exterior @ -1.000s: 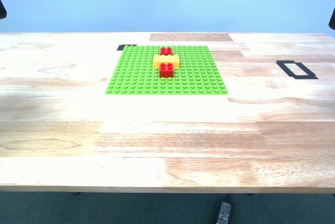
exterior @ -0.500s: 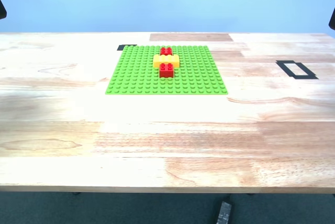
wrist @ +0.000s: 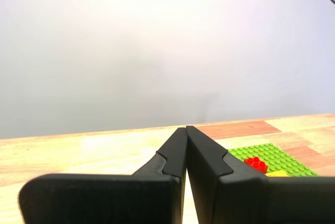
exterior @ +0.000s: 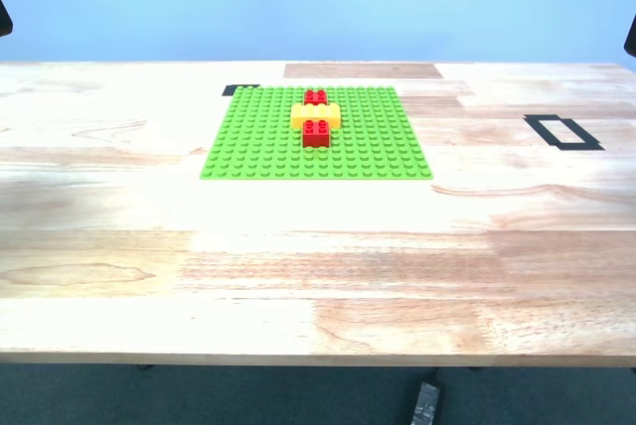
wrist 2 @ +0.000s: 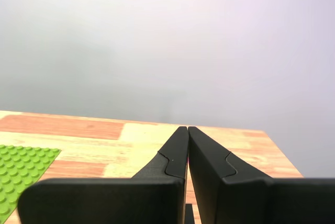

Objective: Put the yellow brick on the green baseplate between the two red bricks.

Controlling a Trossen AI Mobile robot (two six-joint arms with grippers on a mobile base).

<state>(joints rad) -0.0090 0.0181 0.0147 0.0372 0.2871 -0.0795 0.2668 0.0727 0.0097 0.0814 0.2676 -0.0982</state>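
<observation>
Brick position first: the yellow brick [exterior: 315, 115] sits on the green baseplate [exterior: 258, 137], pressed between the two red bricks, the farther red brick [exterior: 315, 97] touching its far side and the nearer red brick [exterior: 316, 132] touching its near side, the three forming one short column a little beyond the plate's centre. Against the earlier exterior pictures we see no difference at all; bricks, plate and tabletop lie exactly as they did. The exterior view alone gives us the whole wooden table [exterior: 318, 266], a black tape outline [exterior: 562, 132] well apart toward the exterior view's right, a small black tape mark [exterior: 238, 89] just beside the plate's far corner toward the exterior view's left, and a darker wood patch [exterior: 363, 70] beyond the plate. Only the wrist views show our grippers: my first gripper [wrist: 186, 128] has its jaws pressed together on nothing, raised above the table, with a corner of the baseplate [wrist: 272, 156], one red brick [wrist: 256, 164] and a sliver of yellow [wrist: 277, 173] beside it; my second gripper [wrist 2: 187, 128] is likewise closed and empty, with only a plate corner [wrist 2: 23, 164] visible. We can read no brand, label or writing anywhere.
</observation>
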